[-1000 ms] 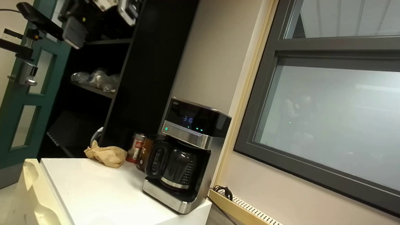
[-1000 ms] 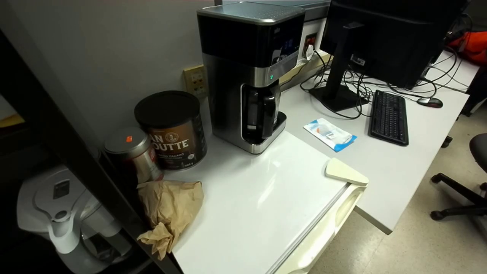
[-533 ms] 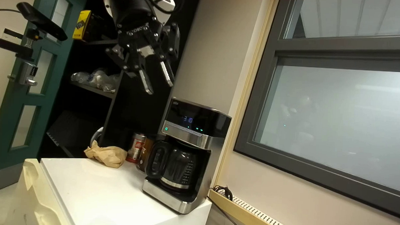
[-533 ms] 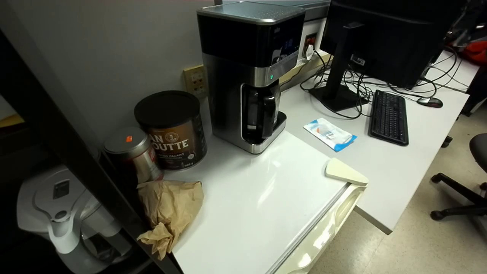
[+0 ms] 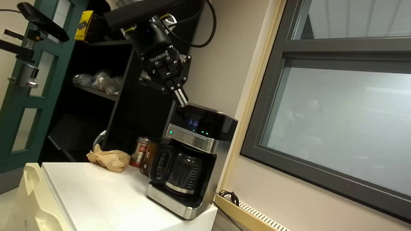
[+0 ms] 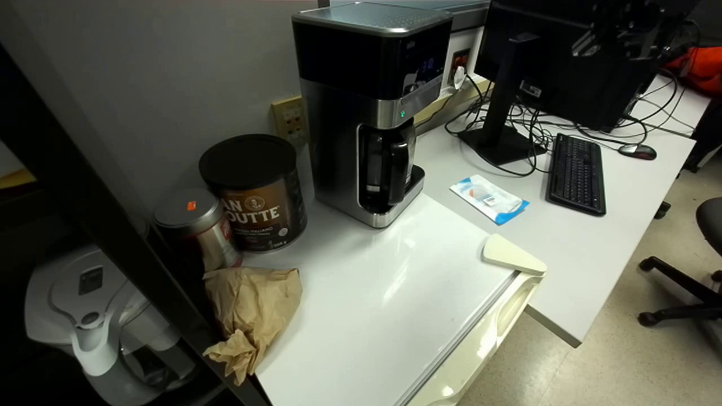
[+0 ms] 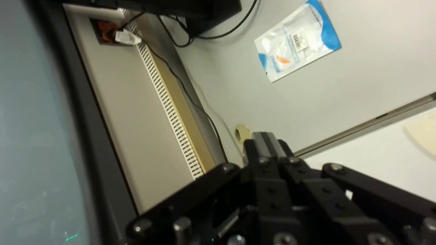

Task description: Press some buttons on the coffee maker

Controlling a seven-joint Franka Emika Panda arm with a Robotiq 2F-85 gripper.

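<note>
So the big change just now: half a second ago the gripper (image 5: 183, 103) was spread wide, and now it's pressed together with nothing between (wrist view shows the fingertips (image 7: 260, 144) flush), plus the arm (image 5: 146, 12) has come in lower, towards the coffee maker (image 5: 191, 138). To me that's making a poker, so next I'd line the tips up with the control strip (image 5: 186, 132) under the display (image 5: 193, 122). They overlap the machine's upper front in an exterior view, but I wouldn't call it contact: seen against the monitor (image 6: 555, 79) the gripper's a dark smudge, and best I can tell it's well apart from the machine. The green lights (image 5: 205, 133) look unchanged, so I'd guess nothing's been pressed yet. Coffee maker stands on the white cabinet top (image 5: 103, 197), back to the wall (image 5: 225, 44), long axis straight up (the lean is just camera tilt), front facing the cream edge (image 5: 36, 196) with the scooped grips, carafe handle (image 5: 161, 163) sticking out front and off to one side.
</note>
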